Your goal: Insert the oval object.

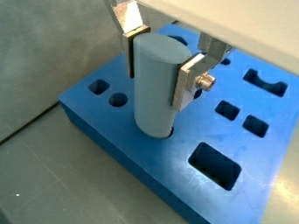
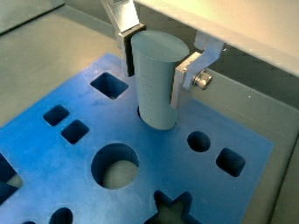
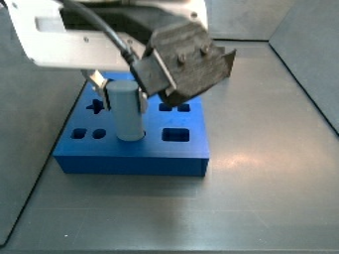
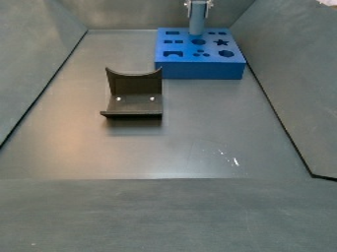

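Note:
The oval object is a pale grey-blue peg. It stands upright with its lower end in a hole of the blue block. It also shows in a wrist view and in both side views. My gripper is shut on the peg's upper part, one finger on each narrow side. The gripper also shows in a wrist view and over the block in a side view. The peg's bottom end is hidden inside the hole.
The blue block has several other shaped holes around the peg. It sits at the far end of the grey floor. The dark fixture stands apart from it on the floor. Sloped grey walls enclose the floor.

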